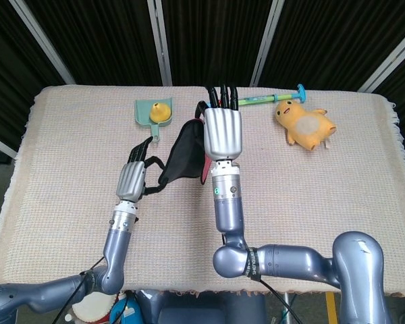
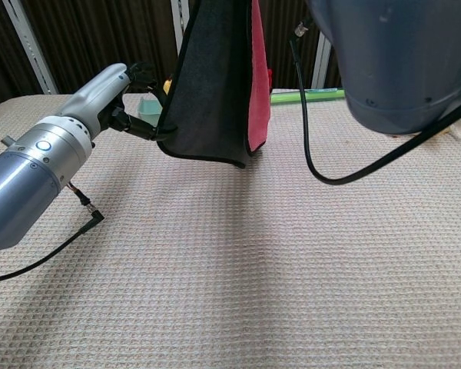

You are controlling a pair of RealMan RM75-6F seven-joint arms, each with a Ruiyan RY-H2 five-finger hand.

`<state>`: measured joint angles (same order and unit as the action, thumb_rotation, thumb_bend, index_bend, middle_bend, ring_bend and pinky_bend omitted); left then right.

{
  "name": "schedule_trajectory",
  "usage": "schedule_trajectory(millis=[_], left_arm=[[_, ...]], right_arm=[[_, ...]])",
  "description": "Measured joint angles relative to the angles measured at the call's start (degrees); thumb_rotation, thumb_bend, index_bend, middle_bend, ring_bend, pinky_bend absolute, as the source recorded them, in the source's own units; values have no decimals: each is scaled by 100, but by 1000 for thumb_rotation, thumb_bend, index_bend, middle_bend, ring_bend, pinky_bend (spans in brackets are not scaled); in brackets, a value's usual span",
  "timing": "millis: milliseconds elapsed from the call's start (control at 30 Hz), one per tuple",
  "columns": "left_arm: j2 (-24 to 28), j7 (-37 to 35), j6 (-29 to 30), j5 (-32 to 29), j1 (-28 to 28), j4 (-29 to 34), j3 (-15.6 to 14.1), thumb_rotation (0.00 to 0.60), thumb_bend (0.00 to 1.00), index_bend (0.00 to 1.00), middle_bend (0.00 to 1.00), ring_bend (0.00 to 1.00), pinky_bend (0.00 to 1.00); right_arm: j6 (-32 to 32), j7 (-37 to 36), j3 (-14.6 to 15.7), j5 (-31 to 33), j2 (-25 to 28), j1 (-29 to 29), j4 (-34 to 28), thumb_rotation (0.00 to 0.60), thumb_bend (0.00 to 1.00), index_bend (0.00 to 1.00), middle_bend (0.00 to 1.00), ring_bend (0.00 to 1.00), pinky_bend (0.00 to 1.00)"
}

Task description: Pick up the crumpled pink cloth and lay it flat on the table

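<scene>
Pink cloth, dark side outward, suspended above the table, top edge gripped by right hand, lower corner pinched and drawn sideways by left hand.

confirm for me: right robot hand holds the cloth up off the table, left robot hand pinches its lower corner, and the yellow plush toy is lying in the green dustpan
Not quite. The head view shows the yellow plush toy lying on the table mat near the far right, not in the green dustpan. The rest holds: the right robot hand holds the cloth up and the left robot hand pinches its lower corner.
</scene>
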<state>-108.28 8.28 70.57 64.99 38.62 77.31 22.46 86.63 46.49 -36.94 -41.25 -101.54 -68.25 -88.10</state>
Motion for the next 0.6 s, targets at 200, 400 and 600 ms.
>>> schedule_trajectory(millis=[200, 400, 600], left_arm=[[43, 38, -63, -82, 0, -5, -4, 600, 311, 575, 19, 0, 6], [137, 57, -103, -105, 4, 65, -7, 600, 385, 582, 31, 0, 6], [197, 99, -90, -88, 25, 119, -3, 600, 437, 588, 41, 0, 6]], right_arm=[[-32, -5, -9, 15, 3, -8, 37, 600, 531, 611, 201, 0, 0], [-58, -40, 2, 25, 17, 20, 61, 600, 531, 610, 201, 0, 0], [-65, -84, 16, 58, 69, 108, 5, 600, 531, 610, 201, 0, 0]])
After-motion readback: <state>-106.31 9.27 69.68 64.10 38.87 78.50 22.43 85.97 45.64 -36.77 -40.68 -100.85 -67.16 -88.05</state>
